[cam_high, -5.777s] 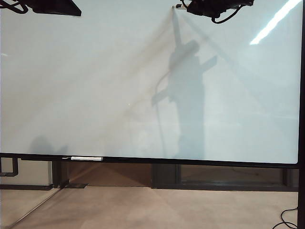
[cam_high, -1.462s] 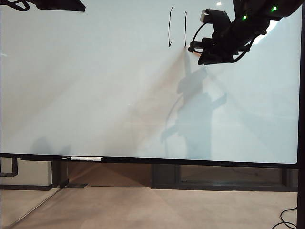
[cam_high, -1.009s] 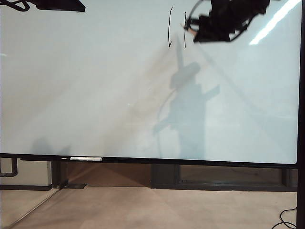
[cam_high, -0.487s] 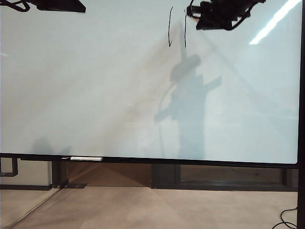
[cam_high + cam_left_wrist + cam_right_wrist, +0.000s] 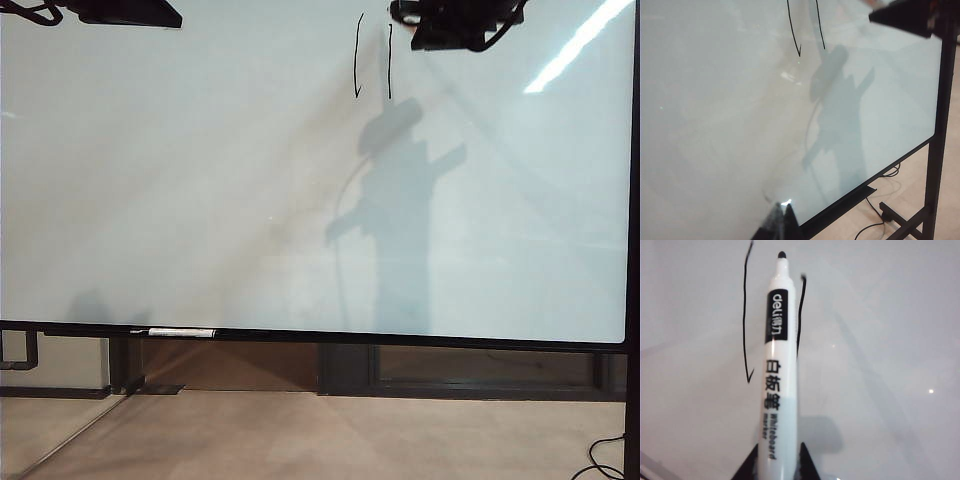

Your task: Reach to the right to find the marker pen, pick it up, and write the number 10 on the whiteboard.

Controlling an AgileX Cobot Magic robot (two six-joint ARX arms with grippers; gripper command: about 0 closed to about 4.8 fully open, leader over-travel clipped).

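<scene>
The whiteboard (image 5: 200, 180) fills the exterior view. Two thin black vertical strokes stand side by side near its top: a slightly bowed one (image 5: 357, 55) and a straighter one (image 5: 389, 62). My right gripper (image 5: 400, 14) is at the board's top edge, just right of the strokes, shut on the marker pen (image 5: 777, 370). The pen's dark tip (image 5: 782, 255) points at the board between the upper ends of the strokes (image 5: 745, 315); contact cannot be told. My left gripper (image 5: 782, 220) is shut and empty, high up at the left. The left arm (image 5: 125, 12) shows at the top left.
A slim white object (image 5: 182, 332) lies on the board's black bottom rail (image 5: 400, 340) at the left. A black stand post (image 5: 940, 125) and cables (image 5: 880, 220) are at the board's right end. The right arm's shadow (image 5: 400, 200) falls on the board.
Two strokes have appeared since the earliest frame. Over the last second and a half my right gripper has risen with the pen from the second stroke's lower end to the board's top.
</scene>
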